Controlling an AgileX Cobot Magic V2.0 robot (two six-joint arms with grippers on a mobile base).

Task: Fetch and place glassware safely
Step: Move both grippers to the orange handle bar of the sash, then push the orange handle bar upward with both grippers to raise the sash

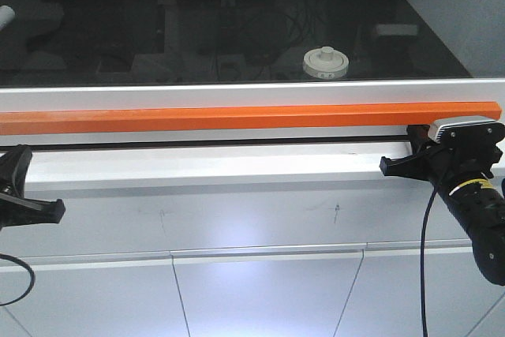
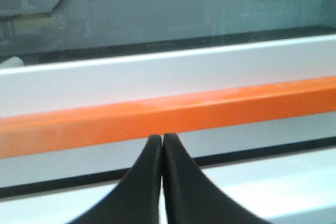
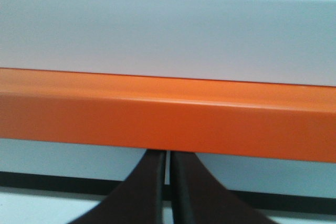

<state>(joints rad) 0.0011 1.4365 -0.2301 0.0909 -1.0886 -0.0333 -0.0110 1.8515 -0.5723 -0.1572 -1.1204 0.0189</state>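
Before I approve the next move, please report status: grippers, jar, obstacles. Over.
Both shut, empty: left gripper, right gripper, below orange handle bar. Untouched: lidded glass jar, behind glass sash. Sash looks closed, in the way.

The jar (image 1: 326, 61) is sitting behind the bar (image 1: 237, 118), rightward; my left fingers (image 1: 43, 207) and right fingers (image 1: 394, 167) are hovering before it.

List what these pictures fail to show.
Jar, front view: only the lid is clear; the body sinks into reflections on the dark glass.
Left gripper, front view: cut off by the left edge.
Both wrist views: jar not seen beyond the orange bar and white frame.
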